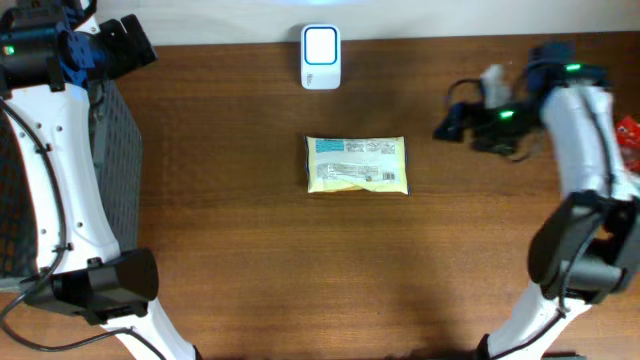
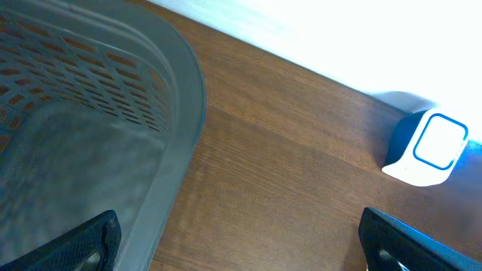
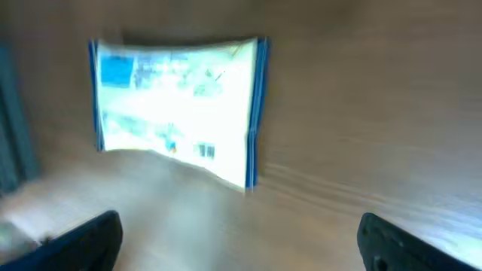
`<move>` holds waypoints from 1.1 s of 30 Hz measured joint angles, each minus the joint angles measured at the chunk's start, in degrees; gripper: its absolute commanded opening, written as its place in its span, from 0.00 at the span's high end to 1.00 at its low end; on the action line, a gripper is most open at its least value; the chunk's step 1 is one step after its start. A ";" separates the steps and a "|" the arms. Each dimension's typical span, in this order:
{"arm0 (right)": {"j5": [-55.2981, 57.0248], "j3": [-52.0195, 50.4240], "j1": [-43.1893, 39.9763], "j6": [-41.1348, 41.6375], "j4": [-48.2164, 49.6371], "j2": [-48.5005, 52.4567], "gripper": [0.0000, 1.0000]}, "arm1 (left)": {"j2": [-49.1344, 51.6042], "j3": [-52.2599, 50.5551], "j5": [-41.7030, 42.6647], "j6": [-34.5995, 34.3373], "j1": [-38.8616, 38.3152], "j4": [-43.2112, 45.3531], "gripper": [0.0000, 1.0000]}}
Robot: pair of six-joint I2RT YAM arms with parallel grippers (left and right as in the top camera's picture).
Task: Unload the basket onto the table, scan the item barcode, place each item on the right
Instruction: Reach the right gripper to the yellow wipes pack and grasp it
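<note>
Brown wood grain is running across the table (image 1: 240, 260). The task's item, a yellow and pale-blue printed packet (image 1: 356, 164), is lying flat near the table's middle, its long side running left to right. Nothing is touching it. The barcode scanner (image 1: 321, 57), a small white unit with a blue edge and a bright square face, is standing at the far edge of the table, straight behind the packet and apart from it.

The right gripper (image 1: 452, 122) is hanging over the table to the right of the packet, well clear of it. In the right wrist view its dark fingers (image 3: 79, 241) are showing at the two bottom corners, spread wide with only bare wood between them, so the claw is standing open and holding nothing. That view is blurred. The packet is sitting ahead of the fingers, and a small dark striped patch is showing near its lower edge, too smeared to read.

The left gripper (image 1: 130, 45) is hovering at the far left corner, by the far end of a grey mesh basket (image 1: 118, 160) that is sitting along the left side of the table. In the left wrist view its fingers (image 2: 86, 241) are likewise parted to the bottom corners, open and empty. The basket's rim is curving on the left of that view and the scanner is showing on the right. A red object (image 1: 628, 135) is peeking in at the right edge of the overhead view, too cropped to name.
</note>
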 measured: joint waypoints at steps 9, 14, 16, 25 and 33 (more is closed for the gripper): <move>0.90 -21.53 12.90 16.11 32.48 0.50 0.04 | 0.00 0.00 0.02 -0.02 0.00 0.02 0.01; 6.32 -23.10 13.57 17.20 45.44 0.50 0.20 | 0.00 0.00 0.02 -0.02 0.00 -0.02 0.01; 8.90 -22.53 13.57 16.92 50.27 0.50 0.20 | 0.00 0.00 0.02 0.00 0.00 0.07 0.01; 11.23 -20.81 17.84 16.76 61.13 2.86 0.32 | 0.00 0.00 0.02 -0.02 0.00 0.07 0.01; 11.89 -19.61 18.99 15.34 43.10 4.79 0.44 | 0.00 0.00 0.02 -0.02 0.00 -0.04 0.01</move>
